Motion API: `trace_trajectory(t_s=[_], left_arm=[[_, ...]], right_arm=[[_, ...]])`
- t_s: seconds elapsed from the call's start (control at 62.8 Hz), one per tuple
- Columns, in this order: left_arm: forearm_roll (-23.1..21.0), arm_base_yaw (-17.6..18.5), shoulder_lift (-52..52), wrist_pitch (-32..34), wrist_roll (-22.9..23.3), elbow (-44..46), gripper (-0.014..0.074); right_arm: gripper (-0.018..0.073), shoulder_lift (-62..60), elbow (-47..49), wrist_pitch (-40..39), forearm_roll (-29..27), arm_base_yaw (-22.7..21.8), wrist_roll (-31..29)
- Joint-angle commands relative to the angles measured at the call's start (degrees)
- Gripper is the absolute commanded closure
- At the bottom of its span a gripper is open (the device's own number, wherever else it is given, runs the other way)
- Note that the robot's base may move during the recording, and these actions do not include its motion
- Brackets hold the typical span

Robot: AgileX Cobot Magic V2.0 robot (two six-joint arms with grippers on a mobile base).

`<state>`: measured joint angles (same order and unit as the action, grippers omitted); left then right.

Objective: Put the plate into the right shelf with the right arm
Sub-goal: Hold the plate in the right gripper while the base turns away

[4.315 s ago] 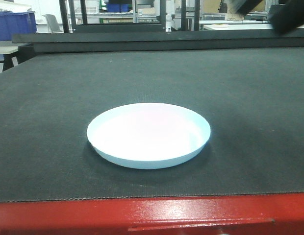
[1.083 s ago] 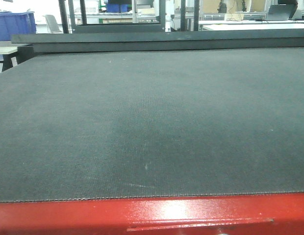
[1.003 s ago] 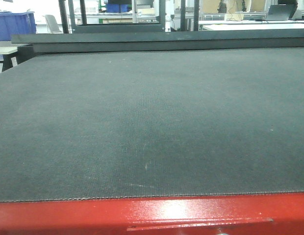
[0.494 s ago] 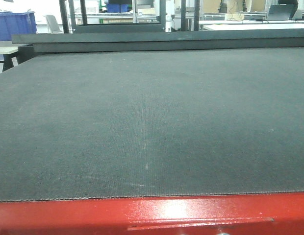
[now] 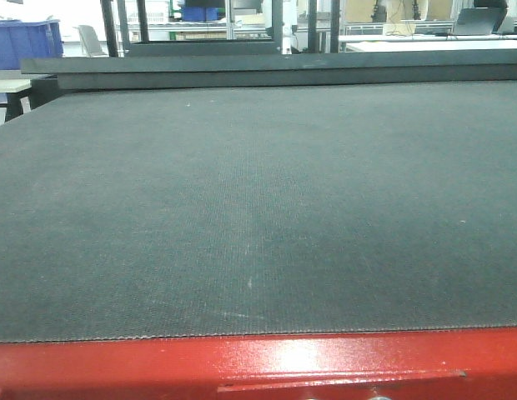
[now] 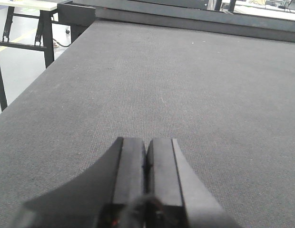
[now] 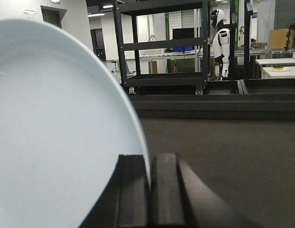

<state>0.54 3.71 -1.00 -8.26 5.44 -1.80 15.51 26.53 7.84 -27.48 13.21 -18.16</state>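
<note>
The plain white round plate [image 7: 52, 142] is no more on the black-topped, red-framed table [image 5: 258, 208], where it lay a few seconds ago in the front view. Now the right claw [image 7: 150, 164] has it, with the two dark fingers closed on its rim, and the plate spreads up and to the left of the claw, filling that half of the wrist view. So I judge the pick is done, and the carrying to the shelf is the step in hand. The shiny steel shelf does not show in any view. Only a black wheeled rack [image 7: 162, 45] stands far ahead of the claw, beyond the raised far edge of the table. Ahead of the claw the table top lies open, so there is room to swing, but the wide plate will need care near any posts. The left claw [image 6: 146, 147] is closed on nothing, low over the table.
</note>
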Motion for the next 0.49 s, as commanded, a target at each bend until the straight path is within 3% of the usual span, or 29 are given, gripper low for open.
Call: trace_trajectory(t_s=[0.0,0.478], left_arm=[[-0.1,0.4,-0.2,4.9,0.3,-0.6,0.0643],[-0.1,0.4,-0.2,4.9,0.3,-0.6,0.0643]], right_arm=[[0.0503,0.5,1.6,-5.3,-0.5,-0.2,-0.3],[0.0503,0.5,1.5,-5.3,-0.5,-0.2,-0.3]])
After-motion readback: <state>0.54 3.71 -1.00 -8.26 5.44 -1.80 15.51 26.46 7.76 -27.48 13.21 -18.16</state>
